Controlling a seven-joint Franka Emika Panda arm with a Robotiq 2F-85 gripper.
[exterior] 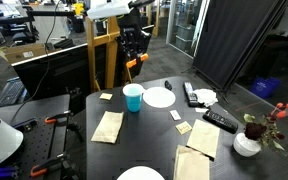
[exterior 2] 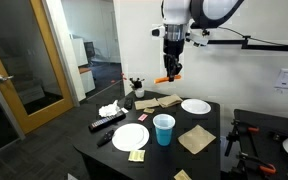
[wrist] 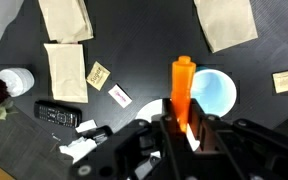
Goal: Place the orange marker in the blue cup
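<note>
My gripper (exterior: 134, 60) hangs high above the black table in both exterior views (exterior 2: 172, 70). It is shut on the orange marker (exterior: 132, 63), which also shows in an exterior view (exterior 2: 167, 78). In the wrist view the marker (wrist: 181, 85) sticks out upright from between the fingers (wrist: 184, 125). The blue cup (exterior: 133, 97) stands upright on the table below the gripper, apart from it, and also shows in an exterior view (exterior 2: 164, 128). In the wrist view the cup (wrist: 216, 92) lies just right of the marker's tip, with its pale inside showing.
Two white plates (exterior: 159, 97) (exterior: 141, 175) and several brown napkins (exterior: 108, 126) lie on the table. Remotes (exterior: 220, 120) and crumpled paper (exterior 2: 108, 109) lie on one side. A white vase with a rose (exterior: 247, 143) stands near a corner. Small packets (wrist: 99, 73) are scattered.
</note>
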